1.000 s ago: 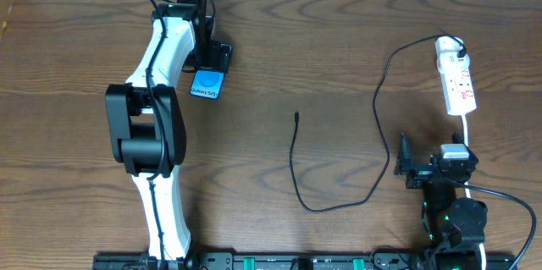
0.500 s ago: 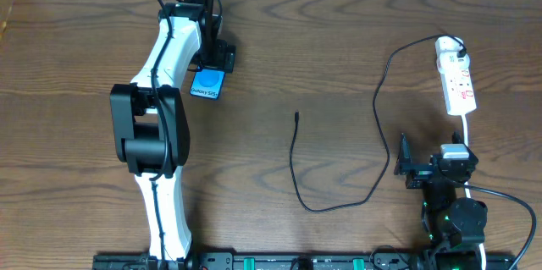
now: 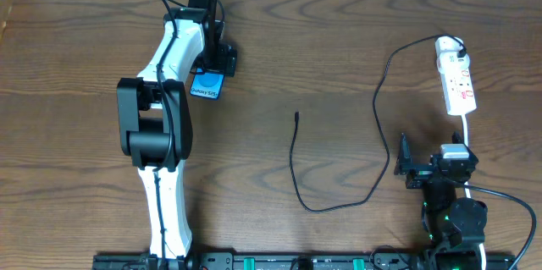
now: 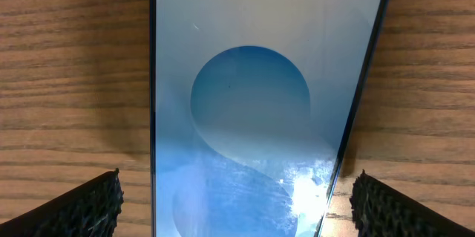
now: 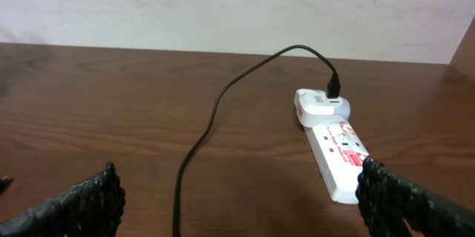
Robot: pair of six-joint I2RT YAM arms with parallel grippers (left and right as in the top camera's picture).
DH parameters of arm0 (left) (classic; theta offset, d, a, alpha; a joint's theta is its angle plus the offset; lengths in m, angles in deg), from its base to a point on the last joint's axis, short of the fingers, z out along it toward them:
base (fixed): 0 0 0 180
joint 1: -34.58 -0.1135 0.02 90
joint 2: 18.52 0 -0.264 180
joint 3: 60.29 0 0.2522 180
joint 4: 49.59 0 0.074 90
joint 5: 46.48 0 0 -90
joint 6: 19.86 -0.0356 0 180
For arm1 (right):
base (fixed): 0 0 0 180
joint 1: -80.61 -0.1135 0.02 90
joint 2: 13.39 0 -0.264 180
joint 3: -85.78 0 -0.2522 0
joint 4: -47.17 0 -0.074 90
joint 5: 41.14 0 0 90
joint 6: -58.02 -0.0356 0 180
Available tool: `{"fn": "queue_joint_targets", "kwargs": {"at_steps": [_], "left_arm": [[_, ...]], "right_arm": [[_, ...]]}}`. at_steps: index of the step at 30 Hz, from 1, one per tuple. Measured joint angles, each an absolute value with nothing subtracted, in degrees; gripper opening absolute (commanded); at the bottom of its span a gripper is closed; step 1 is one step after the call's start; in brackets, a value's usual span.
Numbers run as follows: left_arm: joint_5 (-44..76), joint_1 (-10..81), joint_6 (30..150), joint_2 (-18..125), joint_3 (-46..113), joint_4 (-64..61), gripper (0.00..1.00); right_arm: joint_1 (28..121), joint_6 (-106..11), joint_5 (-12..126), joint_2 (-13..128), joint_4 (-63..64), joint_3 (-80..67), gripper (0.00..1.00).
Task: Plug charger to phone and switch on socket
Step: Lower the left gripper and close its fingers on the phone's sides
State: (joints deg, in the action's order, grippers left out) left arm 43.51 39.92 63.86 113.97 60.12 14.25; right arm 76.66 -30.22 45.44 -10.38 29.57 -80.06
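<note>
The phone lies flat at the back left of the table, its blue screen up; it fills the left wrist view. My left gripper is open just above it, one finger on each side of the phone, not touching. The charger cable runs from the socket in a loop to its plug tip at mid-table. My right gripper is open and empty near the front right. In the right wrist view the socket lies ahead with the cable plugged in.
A white cord runs from the socket towards the right arm's base. The left arm stretches over the left half of the table. A white wall stands behind the table's back edge.
The left arm has shifted slightly right over the phone. The right arm, the cable and the socket have not moved.
</note>
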Motion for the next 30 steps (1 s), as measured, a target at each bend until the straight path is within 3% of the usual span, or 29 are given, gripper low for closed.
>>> {"fn": "queue_joint_targets", "kwargs": {"at_steps": [30], "left_arm": [[41.9,39.9,62.6,114.0,60.1,13.6,0.98]], "right_arm": [[76.7,-30.2,45.4,-10.4,29.6,-80.1,0.99]]}}
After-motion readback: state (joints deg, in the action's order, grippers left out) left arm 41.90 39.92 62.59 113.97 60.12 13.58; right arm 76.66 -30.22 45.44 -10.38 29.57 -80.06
